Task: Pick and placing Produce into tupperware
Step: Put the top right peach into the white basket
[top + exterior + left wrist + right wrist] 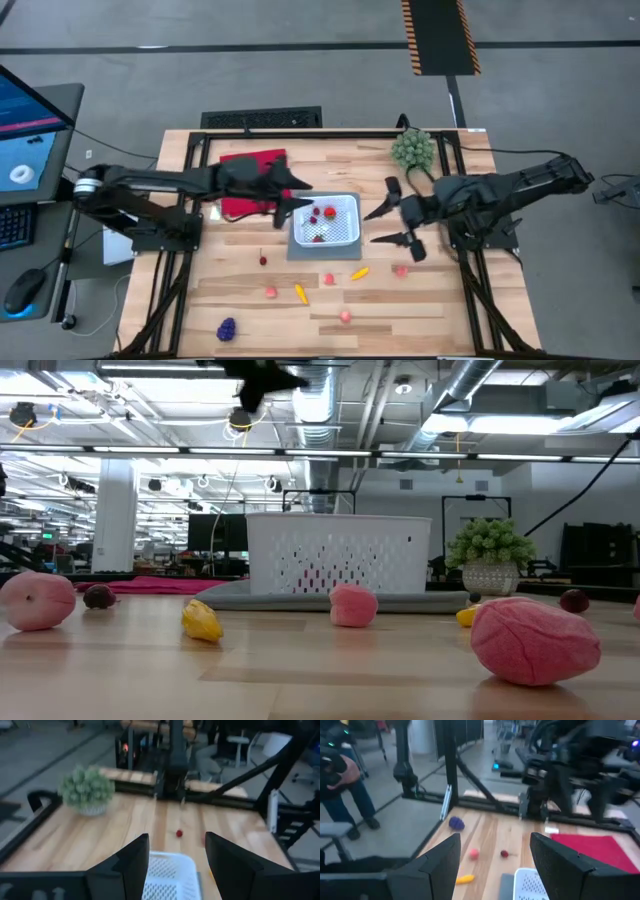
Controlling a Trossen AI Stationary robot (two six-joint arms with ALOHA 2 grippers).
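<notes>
Tupperware (327, 222), white, on grey mat (300, 250) mid-worktop, red produce (329, 212) inside. Loose pieces (301, 293) scattered toward the near edge; grape bunch (227, 328) near the near left corner. Left gripper (291, 206) spread over the container's left rim; right gripper (388, 226) spread, just right of it.

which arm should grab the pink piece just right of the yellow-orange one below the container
Right, probably. The right gripper hangs open beside the tupperware, with the pink piece almost directly below it in the high view. The left gripper, also open, sits at the container's far edge, farther away.
</notes>
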